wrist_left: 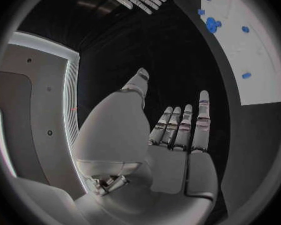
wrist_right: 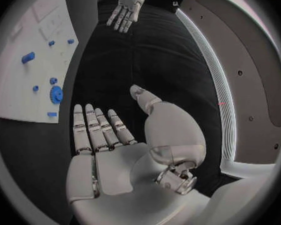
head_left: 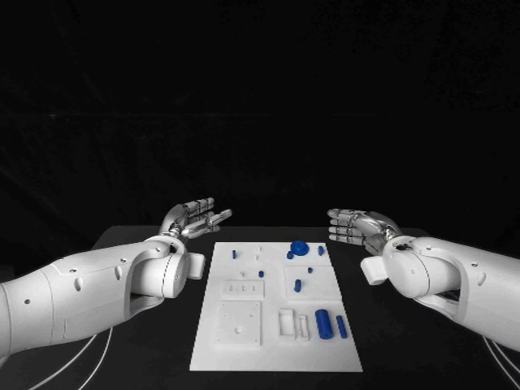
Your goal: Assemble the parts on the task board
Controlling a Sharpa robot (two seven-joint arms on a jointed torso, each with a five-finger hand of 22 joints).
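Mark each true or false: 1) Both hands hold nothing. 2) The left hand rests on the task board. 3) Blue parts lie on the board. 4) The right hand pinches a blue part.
1) True: the left hand and right hand are open and hold nothing.
2) False: it hovers beyond the far left corner of the task board.
3) True: among them a blue gear-like part.
4) False: its fingers are apart and hold nothing.

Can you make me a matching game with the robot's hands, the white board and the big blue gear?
Things:
1. left hand
2. right hand
3. task board
4. blue gear

Places or states:
A. lies flat in the middle of the table
B. open, above the table, left of the board
C. sits near the board's far edge
D. open, above the table, right of the board

Pairs: 1-B, 2-D, 3-A, 4-C
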